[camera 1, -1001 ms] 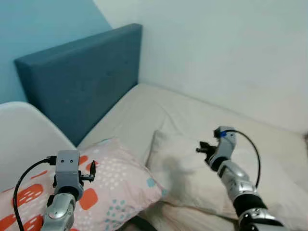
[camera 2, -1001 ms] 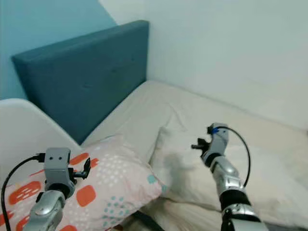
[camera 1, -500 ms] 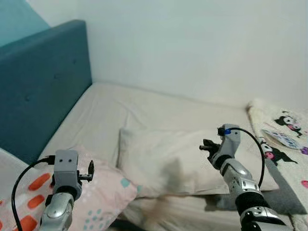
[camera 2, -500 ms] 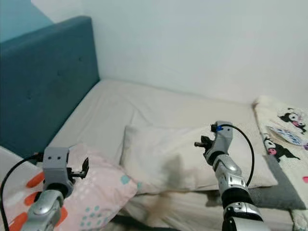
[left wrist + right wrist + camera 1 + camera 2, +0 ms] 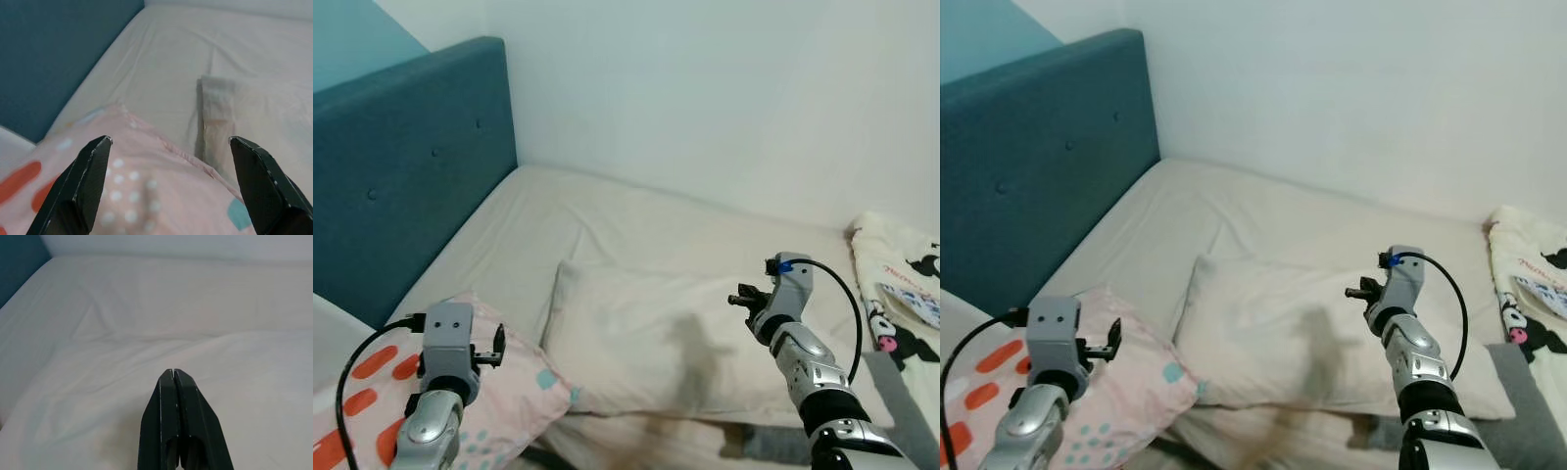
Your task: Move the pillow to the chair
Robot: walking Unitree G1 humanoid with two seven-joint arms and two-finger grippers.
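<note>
left eye view: you have the pink patterned pillow [image 5: 499, 392] near left on the white chair, just under the left gripper [image 5: 499, 345]; leave it there and move right to the white pillow, I judge; the white pillow [image 5: 705, 352] lies right of it, under the right gripper [image 5: 741, 299].
right eye view: same layout; teal headboard [image 5: 1038, 157] far left.
left wrist view: fingers [image 5: 88, 186] spread wide; pink pillow below and between them, not touched.
right wrist view: fingers [image 5: 178, 426] pressed together, empty, above the white pillow.
</note>
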